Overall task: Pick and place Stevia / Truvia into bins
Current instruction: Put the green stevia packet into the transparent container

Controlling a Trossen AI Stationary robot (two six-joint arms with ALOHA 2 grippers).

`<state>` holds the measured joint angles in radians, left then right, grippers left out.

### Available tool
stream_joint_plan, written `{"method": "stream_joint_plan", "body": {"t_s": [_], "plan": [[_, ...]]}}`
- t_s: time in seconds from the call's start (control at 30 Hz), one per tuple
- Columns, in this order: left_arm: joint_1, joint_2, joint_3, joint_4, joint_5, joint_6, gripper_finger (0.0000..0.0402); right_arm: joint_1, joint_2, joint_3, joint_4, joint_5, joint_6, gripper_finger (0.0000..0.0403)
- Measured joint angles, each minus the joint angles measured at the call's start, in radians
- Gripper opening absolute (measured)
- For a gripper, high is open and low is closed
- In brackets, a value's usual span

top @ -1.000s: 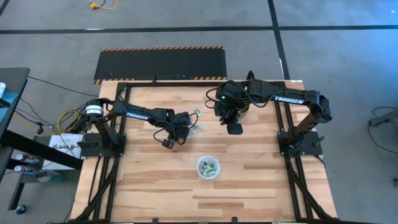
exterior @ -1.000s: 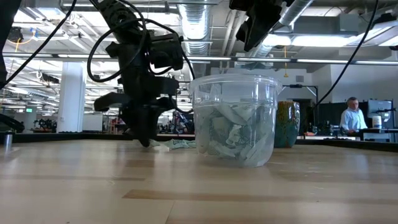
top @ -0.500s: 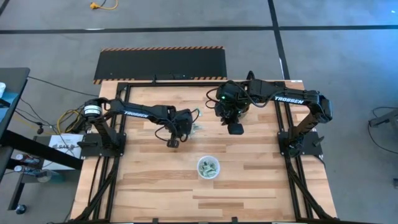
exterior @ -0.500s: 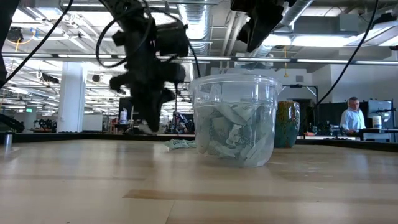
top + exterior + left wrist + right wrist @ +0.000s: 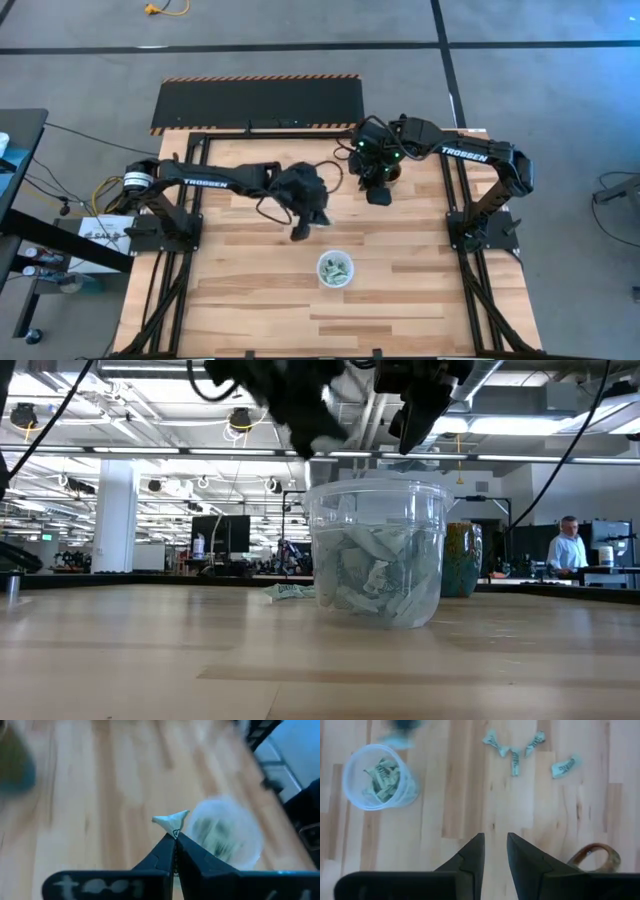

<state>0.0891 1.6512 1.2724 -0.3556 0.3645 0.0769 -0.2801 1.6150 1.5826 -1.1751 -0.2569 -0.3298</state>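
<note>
My left gripper (image 5: 174,834) is shut on one pale sachet (image 5: 171,819) and hangs above the table, a little to the left of and beyond the clear cup (image 5: 336,270). The cup (image 5: 376,550) stands upright on its base with several crumpled green-white sachets inside. More loose sachets (image 5: 514,751) lie flat on the wood; one (image 5: 291,592) shows beside the cup. My right gripper (image 5: 494,845) is open and empty, hovering near the table's far edge (image 5: 378,195). My left gripper pinches the sachet between its two shut fingertips (image 5: 167,842). Only a small crumpled end (image 5: 172,819) sticks out past the tips. The sachet is lifted clear of the table.
A brown handled mug (image 5: 594,858) stands below my right gripper and shows behind the cup (image 5: 463,560). Bare wood lies around the cup toward the near edge. A person sits at a desk far behind the table (image 5: 566,545).
My left gripper has risen from the table with the sachet and swung toward the table's right, closer to the cup; its wrist has turned. My right gripper has drawn slightly toward the far edge.
</note>
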Motion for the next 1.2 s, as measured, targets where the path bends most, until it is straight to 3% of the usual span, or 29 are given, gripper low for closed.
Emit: {"method": "stream_joint_plan", "body": {"t_s": [0.13, 0.47, 0.87, 1.2], "plan": [[-0.079, 0.002, 0.017, 0.085, -0.041, 0.039, 0.0, -0.038, 0.0, 0.0, 0.0, 0.0, 0.0, 0.0074], [-0.212, 0.003, 0.018, 0.12, -0.153, 0.085, 0.0, -0.172, 0.0, 0.0, 0.045, -0.006, -0.011, 0.0074], [-0.29, 0.096, 0.016, 0.238, -0.117, 0.009, 0.0, -0.21, 0.003, 0.0, 0.123, -0.008, 0.011, 0.0074], [-0.289, 0.103, 0.016, 0.273, -0.144, -0.063, 0.0009, -0.205, 0.003, 0.0, 0.122, -0.008, 0.007, 0.0074]]}}
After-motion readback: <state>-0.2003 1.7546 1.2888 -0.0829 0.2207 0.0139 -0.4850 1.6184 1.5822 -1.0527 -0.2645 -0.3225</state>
